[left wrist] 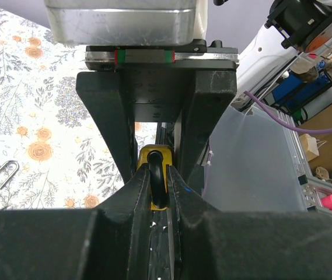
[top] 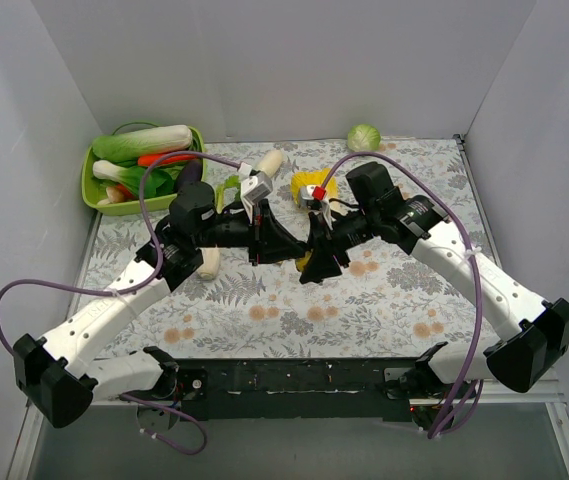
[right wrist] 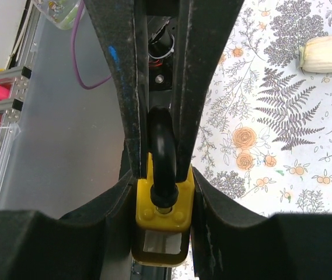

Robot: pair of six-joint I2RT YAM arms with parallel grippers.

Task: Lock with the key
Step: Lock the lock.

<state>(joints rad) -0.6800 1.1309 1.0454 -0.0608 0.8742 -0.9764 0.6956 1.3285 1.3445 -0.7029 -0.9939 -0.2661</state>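
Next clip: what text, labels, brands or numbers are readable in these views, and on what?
None readable. The yellow padlock carries a pale label patch with no legible print; the background boxes in the left wrist view are too blurred to read.

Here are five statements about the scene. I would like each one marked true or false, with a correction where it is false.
1. The right fingers hold a yellow padlock with a black shackle. True.
2. The green basket of vegetables stands at the far right corner. False: it stands at the far left corner.
3. A cabbage lies near the far wall, outside the basket. True.
4. The left fingers stand wide open. False: they are almost closed together.
5. The table has a flower and leaf pattern. True.
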